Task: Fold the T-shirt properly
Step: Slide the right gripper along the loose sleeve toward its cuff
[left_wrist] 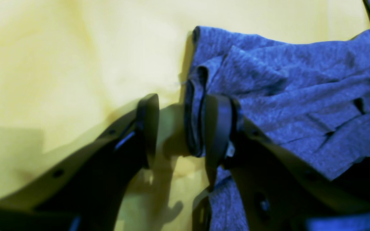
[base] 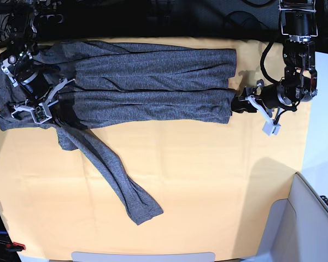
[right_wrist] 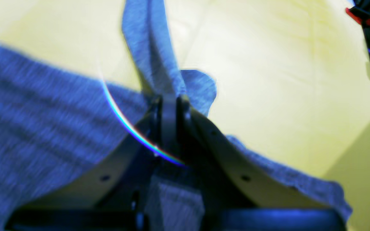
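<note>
With the T-shirt point(base: 147, 87) spread across the yellow counter point(base: 208, 180), the right gripper point(right_wrist: 169, 109) pinches its fabric with closed fingers while the left gripper point(left_wrist: 178, 128), fingers wide, straddles the hem, which it should clamp squarely before lifting.

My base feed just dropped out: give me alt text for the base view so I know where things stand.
A dark grey long-sleeved T-shirt lies folded lengthwise across the far side of the yellow-orange table cloth, one sleeve trailing diagonally toward the near edge. The right gripper pinches its left end; the left gripper is open at its right edge.
</note>
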You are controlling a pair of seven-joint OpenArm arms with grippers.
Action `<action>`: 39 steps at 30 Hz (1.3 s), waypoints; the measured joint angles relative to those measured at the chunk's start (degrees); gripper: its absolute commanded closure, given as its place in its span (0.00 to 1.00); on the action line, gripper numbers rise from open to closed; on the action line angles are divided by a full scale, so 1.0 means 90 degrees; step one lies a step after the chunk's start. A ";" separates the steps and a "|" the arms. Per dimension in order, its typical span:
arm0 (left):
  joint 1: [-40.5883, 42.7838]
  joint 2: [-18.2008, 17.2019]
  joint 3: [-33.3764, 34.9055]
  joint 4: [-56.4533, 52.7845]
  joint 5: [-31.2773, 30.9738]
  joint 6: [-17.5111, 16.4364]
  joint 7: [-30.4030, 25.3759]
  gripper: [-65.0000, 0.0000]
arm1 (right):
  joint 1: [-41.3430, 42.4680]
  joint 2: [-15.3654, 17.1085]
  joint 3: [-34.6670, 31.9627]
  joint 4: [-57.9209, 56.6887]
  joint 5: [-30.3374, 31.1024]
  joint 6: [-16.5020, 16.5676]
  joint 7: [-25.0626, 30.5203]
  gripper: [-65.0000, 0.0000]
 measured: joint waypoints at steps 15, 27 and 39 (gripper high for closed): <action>-0.0002 -0.0002 0.0000 0.0000 -0.0005 0.0000 0.0002 0.66 | -0.1241 -0.0005 -0.0039 0.0675 0.0005 0.0136 0.0012 1.00; -0.0002 -0.0002 0.0000 0.0000 -0.0007 0.0000 0.0000 0.66 | -0.1630 -0.0007 -0.0056 0.0702 0.0007 0.0391 0.0015 1.00; 0.0000 0.0090 0.0005 0.0000 -0.0002 0.0000 0.0000 0.66 | -0.1710 0.0010 -0.0056 0.0590 0.0024 0.0393 -0.0291 0.81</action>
